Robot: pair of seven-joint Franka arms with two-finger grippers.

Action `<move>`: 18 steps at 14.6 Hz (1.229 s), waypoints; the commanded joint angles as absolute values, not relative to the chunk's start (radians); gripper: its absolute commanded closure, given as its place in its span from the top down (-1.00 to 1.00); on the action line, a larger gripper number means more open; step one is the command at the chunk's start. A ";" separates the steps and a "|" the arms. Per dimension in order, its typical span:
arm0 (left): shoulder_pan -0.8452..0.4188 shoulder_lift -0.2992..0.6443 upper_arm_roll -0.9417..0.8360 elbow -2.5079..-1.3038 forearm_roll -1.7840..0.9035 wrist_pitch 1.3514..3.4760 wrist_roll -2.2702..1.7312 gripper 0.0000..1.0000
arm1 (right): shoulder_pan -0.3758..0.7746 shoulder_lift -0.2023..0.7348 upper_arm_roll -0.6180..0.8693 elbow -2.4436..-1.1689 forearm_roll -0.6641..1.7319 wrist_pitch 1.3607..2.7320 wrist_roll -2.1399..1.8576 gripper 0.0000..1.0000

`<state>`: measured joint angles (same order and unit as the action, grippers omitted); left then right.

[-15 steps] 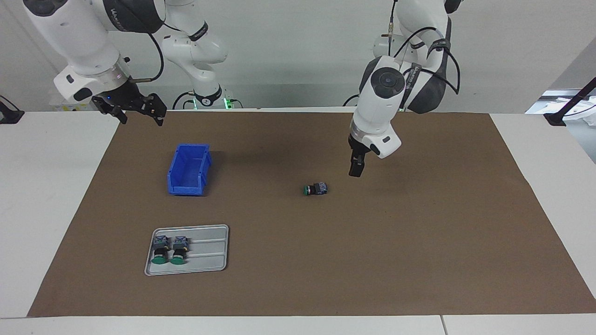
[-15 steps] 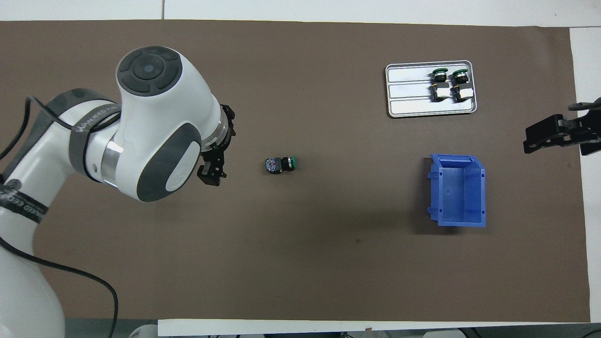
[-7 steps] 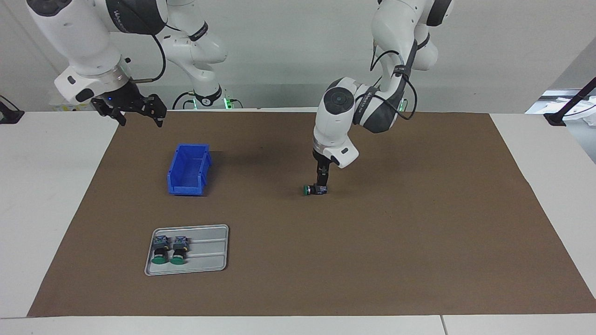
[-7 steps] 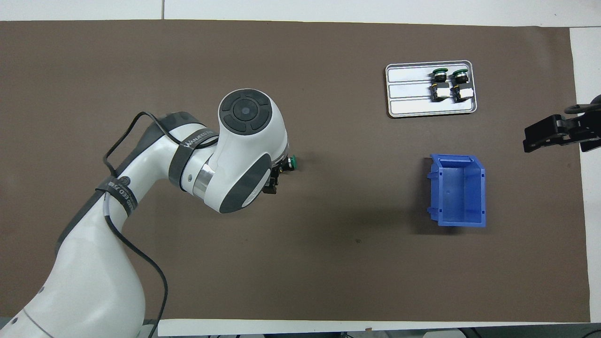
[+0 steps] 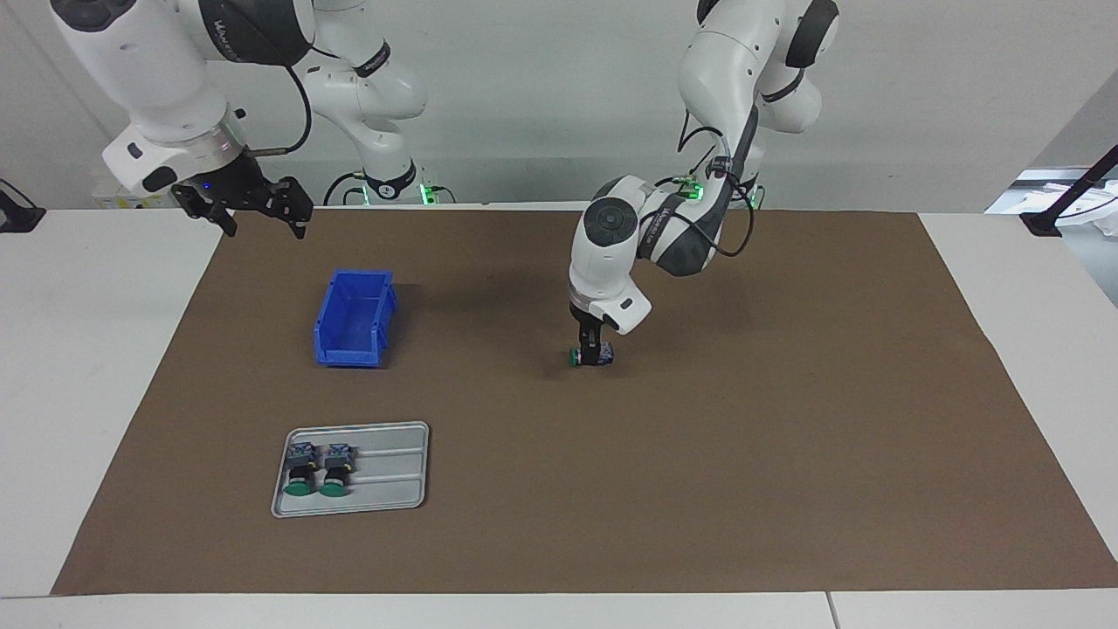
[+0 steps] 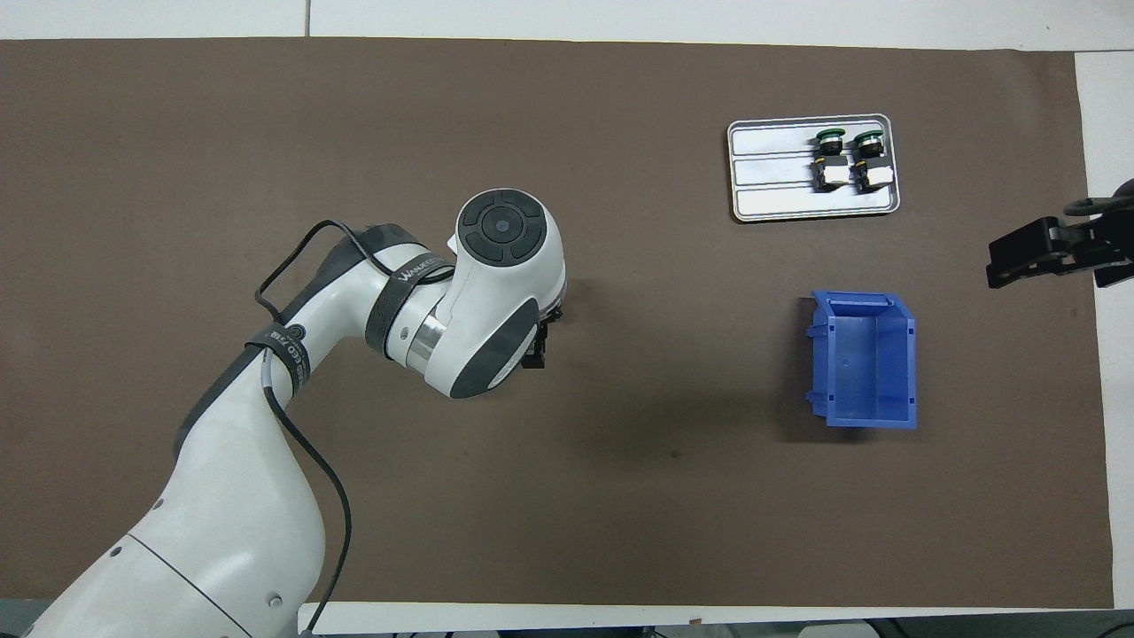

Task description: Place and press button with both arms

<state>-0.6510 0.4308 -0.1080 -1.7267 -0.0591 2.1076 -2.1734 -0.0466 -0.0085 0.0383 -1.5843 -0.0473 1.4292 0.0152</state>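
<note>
Two arms work at a table [image 5: 96,367] covered by a brown mat [image 5: 786,437]. One button [image 5: 590,355] lies on its side on the mat near the middle, with its green cap pointing toward the right arm's end and its grey-blue block toward the left arm's end.

The left arm reaches out from its base and bends steeply down. The left gripper [image 5: 592,348] points straight down and is lowered onto the button's black body, between cap and block. It is seen edge-on here. Its fingers stand apart, astride the body, and whether they touch it cannot be told. The button rests on the mat. In the overhead view the arm's wrist covers the button.

The right arm waits. The right gripper [image 5: 266,225] hangs in the air over the mat's edge at its own end of the table, about midway along that edge, with its fingers spread wide and nothing between them.

A blue bin [image 5: 354,351] sits on the mat toward the right arm's end, well apart from the button, and no button shows inside it. A grey tray [image 5: 393,476] lies farther from the robots than the bin. Two more buttons [image 5: 318,472] lie side by side in the tray, at the end of it toward the right arm's end of the table, with their green caps pointing away from the robots.
</note>
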 commanded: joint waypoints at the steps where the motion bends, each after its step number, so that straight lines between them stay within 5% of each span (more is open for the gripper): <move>1: -0.667 0.454 -0.091 -1.717 -0.054 2.134 -2.212 0.97 | -0.055 -0.034 0.043 -1.612 -0.046 1.439 -0.005 0.99; 15: -0.666 0.489 -0.086 -1.730 -0.052 2.209 -2.253 0.94 | -0.055 -0.034 0.041 -1.612 -0.046 1.439 -0.005 0.99; 18: -0.664 0.489 -0.087 -1.732 -0.052 2.206 -2.253 0.43 | -0.055 -0.034 0.043 -1.612 -0.046 1.439 -0.005 0.99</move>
